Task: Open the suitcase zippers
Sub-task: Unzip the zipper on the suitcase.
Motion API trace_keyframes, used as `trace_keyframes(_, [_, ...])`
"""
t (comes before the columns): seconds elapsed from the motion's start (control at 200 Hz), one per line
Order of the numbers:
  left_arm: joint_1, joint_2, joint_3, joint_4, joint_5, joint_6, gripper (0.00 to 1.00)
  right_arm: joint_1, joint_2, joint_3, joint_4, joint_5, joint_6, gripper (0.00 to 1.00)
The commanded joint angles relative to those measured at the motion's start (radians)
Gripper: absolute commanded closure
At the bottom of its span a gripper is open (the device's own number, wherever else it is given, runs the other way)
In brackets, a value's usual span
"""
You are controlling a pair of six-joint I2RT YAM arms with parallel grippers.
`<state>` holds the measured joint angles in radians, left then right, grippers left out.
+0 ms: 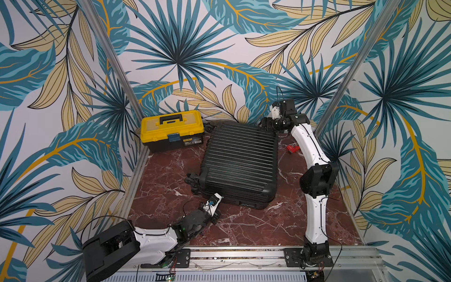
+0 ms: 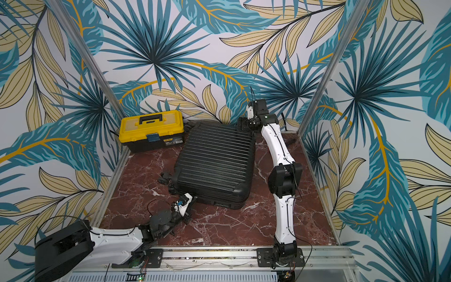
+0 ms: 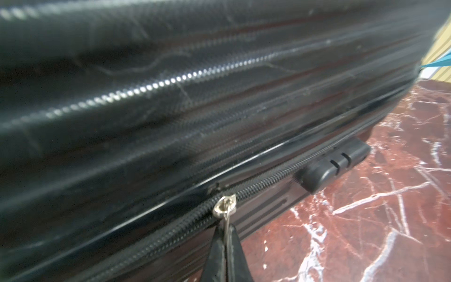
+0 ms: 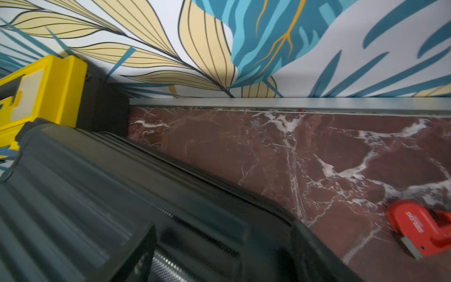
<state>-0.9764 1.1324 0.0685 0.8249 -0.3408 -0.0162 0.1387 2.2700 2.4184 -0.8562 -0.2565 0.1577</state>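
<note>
The black ribbed suitcase point(image 1: 240, 158) point(image 2: 214, 158) lies flat on the marble table, wheels point(image 1: 192, 180) towards the left. Its zipper track point(image 3: 280, 173) runs along the near edge seam, with a silver slider point(image 3: 224, 206) on it. My left gripper point(image 1: 218, 197) point(image 2: 190, 196) point(image 3: 225, 235) is at the near-left corner, shut on the slider's pull tab. My right gripper point(image 1: 264, 124) point(image 2: 241, 124) point(image 4: 227, 263) is at the far-right corner, open wide, its fingers point(image 4: 136, 256) either side of the corner; whether they touch it does not show.
A yellow-and-black toolbox point(image 1: 172, 129) point(image 2: 151, 129) point(image 4: 41, 90) stands at the back left, close to the suitcase. A red tool point(image 1: 292, 149) point(image 4: 419, 227) lies on the table by the right arm. A black lock block point(image 3: 334, 166) sits under the zipper track. Metal rails edge the table.
</note>
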Motion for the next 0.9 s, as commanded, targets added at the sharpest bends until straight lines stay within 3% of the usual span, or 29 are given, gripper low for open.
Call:
trace_keyframes(0.0, [0.022, -0.055, 0.061, 0.006, -0.071, -0.039, 1.00, 0.016, 0.055, 0.001, -0.098, -0.223, -0.045, 0.15])
trace_keyframes(0.215, [0.050, -0.067, 0.103, -0.079, -0.115, -0.081, 1.00, 0.017, -0.014, -0.168, -0.206, -0.297, -0.133, 0.23])
trace_keyframes(0.385, [0.107, -0.075, 0.132, -0.116, -0.100, -0.114, 1.00, 0.021, -0.158, -0.429, -0.188, -0.223, -0.175, 0.29])
trace_keyframes(0.626, [0.112, -0.025, 0.201, -0.164, -0.049, -0.128, 1.00, 0.028, -0.365, -0.735, -0.145, -0.153, -0.150, 0.35])
trace_keyframes(0.746, [0.113, 0.020, 0.238, -0.165, -0.028, -0.116, 1.00, 0.069, -0.498, -0.920, -0.086, -0.071, -0.107, 0.38])
trace_keyframes(0.811, [0.114, 0.033, 0.254, -0.164, -0.020, -0.109, 1.00, 0.100, -0.561, -0.925, -0.118, 0.049, -0.071, 0.40])
trace_keyframes(0.896, [0.115, 0.036, 0.257, -0.164, -0.003, -0.104, 1.00, 0.138, -0.687, -0.910, -0.115, 0.120, -0.042, 0.38])
